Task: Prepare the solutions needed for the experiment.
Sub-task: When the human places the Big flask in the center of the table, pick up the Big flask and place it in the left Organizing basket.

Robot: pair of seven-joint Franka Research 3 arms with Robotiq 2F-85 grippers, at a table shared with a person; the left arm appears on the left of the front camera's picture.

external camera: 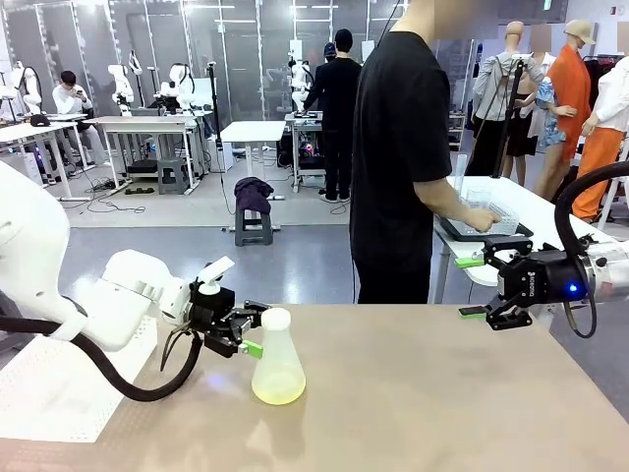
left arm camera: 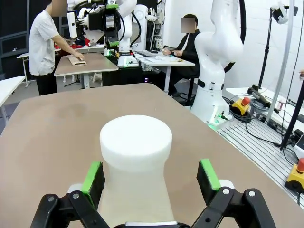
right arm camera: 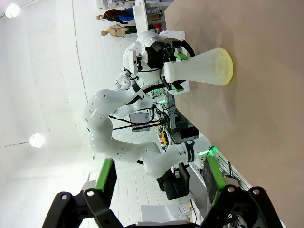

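A frosted conical flask (external camera: 277, 356) stands upright on the brown table (external camera: 442, 393), left of centre. The solutions (external camera: 278, 392) are a thin pale yellow layer in its bottom. My left gripper (external camera: 257, 329) is open, one green pad on each side of the flask's neck (left arm camera: 136, 156), with a small gap on both sides. My right gripper (external camera: 472, 287) hovers open above the table's right edge with nothing between its pads (right arm camera: 213, 173). The right wrist view shows the flask (right arm camera: 199, 69) and its yellow base (right arm camera: 229, 66) farther off.
A person in a black shirt (external camera: 398, 157) stands at the far side, turned away, a hand on a black tray (external camera: 452, 232) of clear glassware on a side table. A white perforated board (external camera: 49, 388) lies at the left. The right arm's base (left arm camera: 218, 61) stands beyond the table's edge.
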